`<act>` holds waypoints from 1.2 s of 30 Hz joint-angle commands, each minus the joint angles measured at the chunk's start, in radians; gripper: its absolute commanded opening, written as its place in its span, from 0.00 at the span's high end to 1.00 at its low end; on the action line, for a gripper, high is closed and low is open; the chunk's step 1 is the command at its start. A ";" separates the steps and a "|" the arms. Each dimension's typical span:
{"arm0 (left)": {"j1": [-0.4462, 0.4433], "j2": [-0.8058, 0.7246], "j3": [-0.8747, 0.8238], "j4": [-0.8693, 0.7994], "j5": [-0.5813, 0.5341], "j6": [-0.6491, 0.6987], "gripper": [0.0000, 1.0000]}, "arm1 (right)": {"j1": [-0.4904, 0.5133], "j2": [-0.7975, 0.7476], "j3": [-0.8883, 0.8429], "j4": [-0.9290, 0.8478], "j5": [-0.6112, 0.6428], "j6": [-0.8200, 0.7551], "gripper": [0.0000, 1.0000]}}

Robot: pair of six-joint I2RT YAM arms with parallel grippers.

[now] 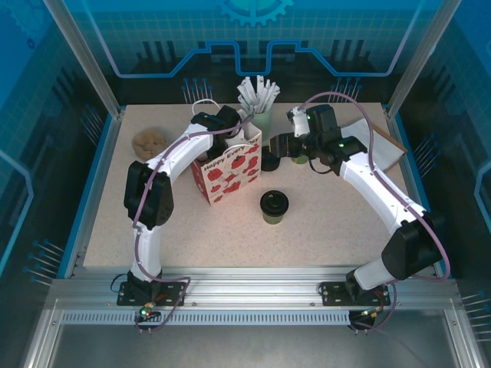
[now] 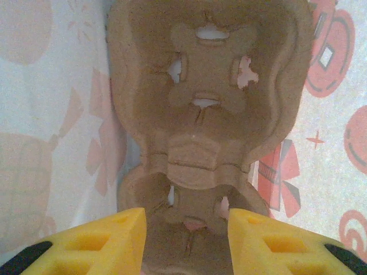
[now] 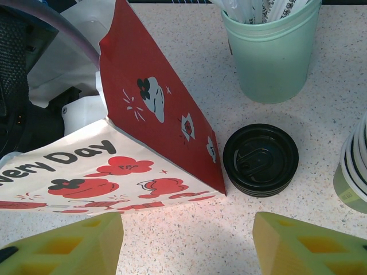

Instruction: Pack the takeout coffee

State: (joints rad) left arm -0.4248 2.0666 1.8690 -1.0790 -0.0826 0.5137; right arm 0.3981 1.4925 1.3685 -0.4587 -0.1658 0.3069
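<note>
At table centre-left, one paper bag (image 1: pixel 228 170), white with red prints, stands open-mouthed. The table (image 1: pixel 322 238) is edged by a blue rail on its left and right sides. The near strip of tabletop in front of my bases lies bare, and so does the right-hand stretch beneath my right arm.

My left gripper (image 2: pixel 186 222) is down inside the bag. Its yellow fingers (image 2: pixel 109 243) stand part-way closed, with the near end of one brown pulp cup carrier (image 2: pixel 206 120) below them. The carrier runs on under both fingertips, so I record it as not clamped. The bag walls press close on either side of the carrier.

My right gripper (image 3: pixel 188 229) hangs over the tabletop just right of the bag, jaws well apart and holding nothing. One stack of black lids (image 3: pixel 261 160) sits ahead of it, just beside the bag's red side panel.

The takeout coffee (image 1: pixel 275 205), one olive cup with its black lid on, stands upright on the table in front of the bag, apart from it, with bare surface all round.

Also counted:
- one mint tumbler (image 3: pixel 272 54) of wrapped sticks, behind the lids
- one stack of lidless cups (image 3: pixel 352 172) at the right wrist view's edge
- one brown lump (image 1: pixel 148 142) near the left rail; I cannot tell what it is
</note>
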 commanded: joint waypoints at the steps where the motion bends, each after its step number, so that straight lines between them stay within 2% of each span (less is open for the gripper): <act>1: -0.001 0.029 0.004 -0.026 0.004 -0.016 0.57 | -0.020 0.006 -0.013 0.013 -0.015 0.001 0.37; 16: 0.023 0.066 -0.043 0.029 0.080 -0.004 0.55 | -0.020 -0.001 -0.030 0.020 -0.011 0.004 0.37; 36: 0.037 0.092 -0.151 0.132 0.122 -0.003 0.44 | -0.019 -0.004 -0.043 0.019 -0.010 0.003 0.37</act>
State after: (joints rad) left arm -0.3977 2.1330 1.7462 -0.9619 0.0059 0.5137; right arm 0.3916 1.4925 1.3384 -0.4442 -0.1654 0.3073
